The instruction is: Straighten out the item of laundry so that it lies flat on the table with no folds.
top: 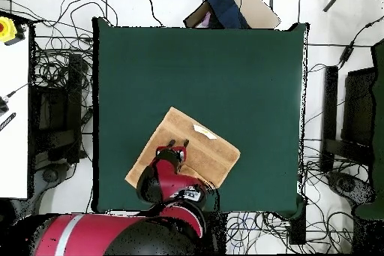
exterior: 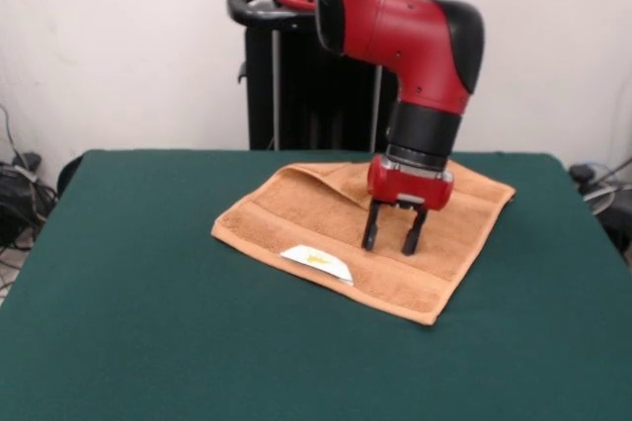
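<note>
The towel (exterior: 360, 238) is spread diagonally on the table (exterior: 148, 342), toward the pedestal side. A raised fold is noted at the towel's far edge, beside its back corner. The gripper (exterior: 392, 235) is held over the towel's middle, fingers apart, nothing clamped. The fold lies just pedestal-ward of the gripper.

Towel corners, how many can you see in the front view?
4: one towel corner at the left, one nearest the camera at the bottom, one at the right, and a far one partly behind the open gripper, by a fold.
</note>
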Robot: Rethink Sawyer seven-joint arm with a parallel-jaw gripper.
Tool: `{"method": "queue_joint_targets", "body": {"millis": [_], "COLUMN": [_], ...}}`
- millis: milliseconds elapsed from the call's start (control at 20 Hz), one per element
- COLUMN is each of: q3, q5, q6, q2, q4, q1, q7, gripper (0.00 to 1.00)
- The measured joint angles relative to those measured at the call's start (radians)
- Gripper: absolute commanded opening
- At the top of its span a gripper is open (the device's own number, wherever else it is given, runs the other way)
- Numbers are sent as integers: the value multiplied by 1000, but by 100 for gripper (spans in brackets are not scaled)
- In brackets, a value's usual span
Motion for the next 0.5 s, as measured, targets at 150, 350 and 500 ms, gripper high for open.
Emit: {"method": "queue_joint_targets", "body": {"millis": [150,350,500], "q3": [9,17,20], "q5": [-79,-157,-189], "q6": [-1,-13,-33], "q2": [0,1,5], "q4": [-15,-29,-32], "q1": [-31,-60,-72], "q7": [0,0,0], "gripper": [100,100,100]}}
